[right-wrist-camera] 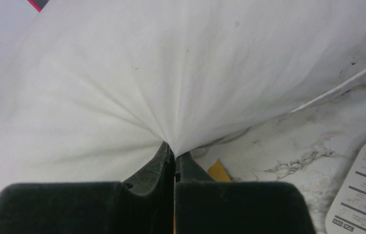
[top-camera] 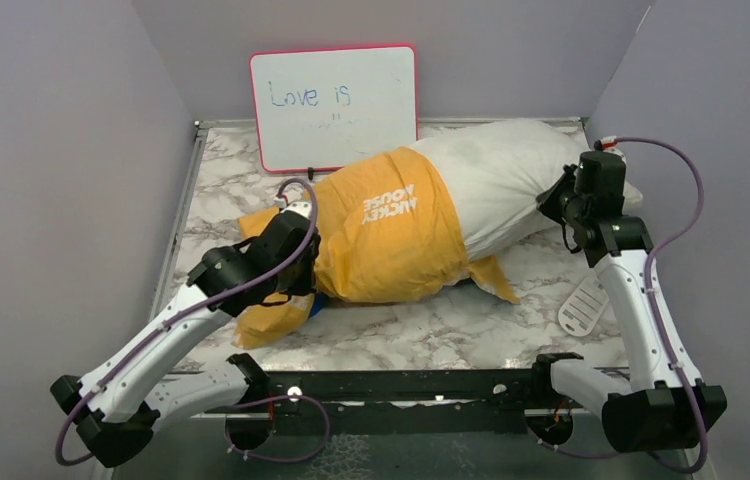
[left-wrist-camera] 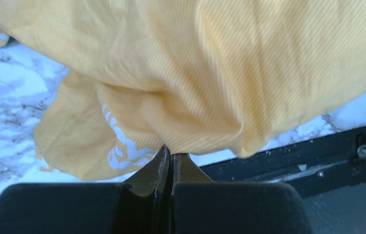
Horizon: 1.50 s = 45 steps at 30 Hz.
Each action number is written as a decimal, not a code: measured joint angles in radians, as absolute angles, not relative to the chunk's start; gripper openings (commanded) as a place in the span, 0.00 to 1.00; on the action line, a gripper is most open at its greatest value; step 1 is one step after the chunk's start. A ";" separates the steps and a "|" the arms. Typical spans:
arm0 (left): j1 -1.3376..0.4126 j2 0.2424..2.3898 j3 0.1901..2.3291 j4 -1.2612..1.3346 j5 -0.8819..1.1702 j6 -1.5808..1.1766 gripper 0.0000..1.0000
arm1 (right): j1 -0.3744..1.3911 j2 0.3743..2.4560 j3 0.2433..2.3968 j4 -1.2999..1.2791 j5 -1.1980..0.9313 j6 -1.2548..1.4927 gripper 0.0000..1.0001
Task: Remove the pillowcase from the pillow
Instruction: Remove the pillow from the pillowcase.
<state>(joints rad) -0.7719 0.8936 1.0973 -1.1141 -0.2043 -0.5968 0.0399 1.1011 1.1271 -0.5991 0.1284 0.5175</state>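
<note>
The white pillow (top-camera: 511, 180) lies across the back of the marble table, its right half bare. The yellow-orange pillowcase (top-camera: 401, 235) with white lettering covers its left half and trails loose toward the front left. My left gripper (top-camera: 296, 262) is shut on a fold of the pillowcase (left-wrist-camera: 181, 78), which bunches at the fingertips (left-wrist-camera: 164, 158). My right gripper (top-camera: 556, 205) is shut on a pinch of the pillow (right-wrist-camera: 171, 87), with creases running to its fingertips (right-wrist-camera: 165, 151). A yellow corner of the pillowcase (top-camera: 496, 280) lies under the pillow.
A pink-framed whiteboard (top-camera: 333, 105) stands at the back wall. A white printed card (top-camera: 583, 306) lies near the right arm, seen also in the right wrist view (right-wrist-camera: 361, 195). A black rail (top-camera: 401, 385) runs along the table's front edge. Grey walls enclose three sides.
</note>
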 measured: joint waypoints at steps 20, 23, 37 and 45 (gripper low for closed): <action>-0.768 0.801 1.044 -1.189 -0.305 -0.725 0.00 | 0.011 1.179 1.155 -0.658 0.150 0.479 0.01; -0.768 0.726 1.045 -1.230 -0.323 -0.786 0.00 | 0.011 1.178 1.156 -0.657 0.125 0.490 0.01; -0.765 0.765 1.203 -1.232 -0.367 -0.734 0.87 | -0.021 1.034 1.162 -0.651 0.094 0.421 0.50; -0.757 1.013 1.234 -1.116 -0.379 -0.619 0.99 | -0.021 0.987 1.205 -0.629 -0.180 0.392 0.74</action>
